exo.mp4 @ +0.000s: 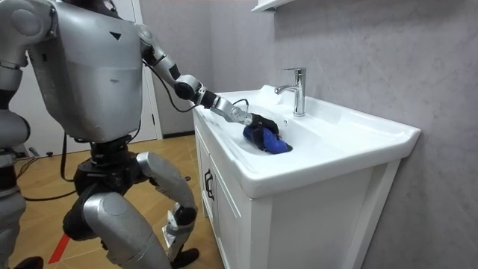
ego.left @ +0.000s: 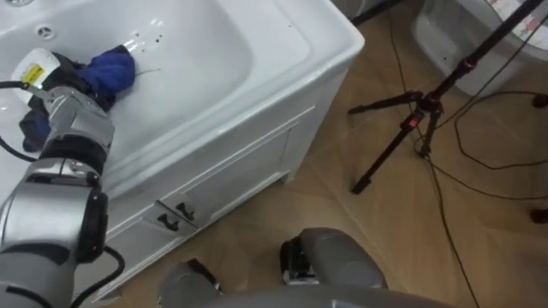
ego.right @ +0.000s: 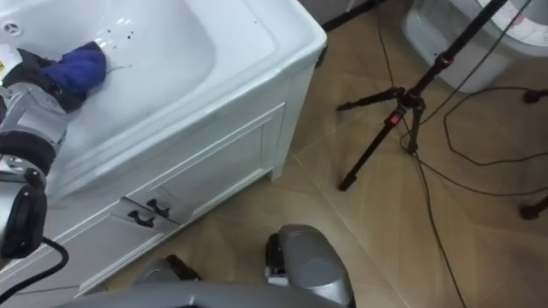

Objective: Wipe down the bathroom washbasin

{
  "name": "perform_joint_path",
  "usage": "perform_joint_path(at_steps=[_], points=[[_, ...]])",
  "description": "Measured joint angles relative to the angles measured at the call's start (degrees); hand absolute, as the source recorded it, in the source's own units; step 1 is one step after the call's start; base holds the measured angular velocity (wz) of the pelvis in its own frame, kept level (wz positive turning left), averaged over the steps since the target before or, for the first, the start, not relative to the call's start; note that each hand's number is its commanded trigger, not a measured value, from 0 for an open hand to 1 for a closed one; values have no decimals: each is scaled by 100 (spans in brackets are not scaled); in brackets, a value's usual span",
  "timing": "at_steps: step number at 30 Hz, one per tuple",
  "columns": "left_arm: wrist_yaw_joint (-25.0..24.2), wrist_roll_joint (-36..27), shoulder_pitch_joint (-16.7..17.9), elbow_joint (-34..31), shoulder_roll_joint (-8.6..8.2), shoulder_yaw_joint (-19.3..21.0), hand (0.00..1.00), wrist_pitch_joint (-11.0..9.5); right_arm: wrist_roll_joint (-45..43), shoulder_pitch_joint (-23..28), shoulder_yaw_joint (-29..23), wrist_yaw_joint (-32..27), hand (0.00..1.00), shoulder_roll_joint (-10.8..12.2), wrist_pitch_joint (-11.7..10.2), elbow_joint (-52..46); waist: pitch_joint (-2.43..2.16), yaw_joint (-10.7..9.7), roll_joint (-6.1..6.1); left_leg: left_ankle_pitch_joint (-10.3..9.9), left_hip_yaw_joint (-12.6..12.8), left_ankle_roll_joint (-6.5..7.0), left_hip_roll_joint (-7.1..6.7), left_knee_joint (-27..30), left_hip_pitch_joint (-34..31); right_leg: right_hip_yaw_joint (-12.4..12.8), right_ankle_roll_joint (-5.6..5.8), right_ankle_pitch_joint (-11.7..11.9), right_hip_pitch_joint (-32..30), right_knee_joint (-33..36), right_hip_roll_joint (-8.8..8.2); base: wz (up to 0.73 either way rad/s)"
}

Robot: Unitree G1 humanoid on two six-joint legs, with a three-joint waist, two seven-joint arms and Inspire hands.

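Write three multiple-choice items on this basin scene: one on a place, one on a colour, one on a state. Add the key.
1. Where is the blue cloth?
A. On the floor
B. In the basin, under the left hand
C. Draped on the tripod

2. What colour is the cabinet below the basin?
A. White
B. Black
C. Brown

3. How do the doors of the cabinet stand?
A. Both wide open
B. One taken off
C. Shut

Key:
1 B: the hand holds the cloth against the basin's inside.
2 A: the cabinet matches the white basin.
3 C: both fronts lie flush.
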Motion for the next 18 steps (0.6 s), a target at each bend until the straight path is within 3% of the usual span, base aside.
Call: perform_joint_path(at_steps=[3,5,9,12,13,14,15,16,17,18], points=[[57,-36,0,12,25,2,100,66,140,25,0,-8,0,1,2,-132,32,-91,-65,312,3,15,-17,280,-138,365,8,-8,-68,27,87,-7],[69,-41,0,28,23,-3,100,149,293,80,81,0,0,1,35,-234,33,-144,-66,350,7,24,-21,348,-146,600,9,-8,-74,-1,204,-11],[111,-186,0,27,21,-65,100,206,432,176,232,46,0,4,125,-404,37,-228,-59,349,32,24,-50,402,-154,801,27,-18,-97,-8,277,-5],[233,-402,-21,-4,30,-118,100,231,561,177,241,62,0,10,126,-427,35,-230,31,253,210,39,-53,209,-151,808,32,-20,-248,-50,250,-18],[235,-504,-63,8,25,-123,100,250,565,182,242,71,0,6,128,-424,42,-237,135,-26,340,29,-39,-63,-49,608,34,-18,-314,-63,204,-12],[255,-612,-138,35,33,-132,100,274,561,181,255,111,0,45,144,-411,45,-267,165,-271,572,252,5,-252,36,264,24,-23,-392,58,10,-12],[290,-657,-156,54,43,-132,100,277,567,180,266,147,0,77,166,-415,46,-264,150,-285,784,295,52,-268,100,91,25,-22,-358,224,-203,5],[329,-696,-194,91,18,-159,100,270,621,215,265,189,0,114,183,-407,59,-318,30,-286,1198,347,146,-253,243,-436,61,-84,-279,522,-746,19],[335,-731,-211,97,2,-218,100,263,671,250,265,187,0,114,184,-406,43,-356,-31,-290,1369,354,212,-215,294,-664,89,-125,-201,639,-944,42],[350,-787,-247,93,-21,-380,100,208,817,292,250,179,0,96,185,-403,32,-385,-46,-290,1701,353,411,-98,383,-952,128,-363,-155,897,-1232,44]])
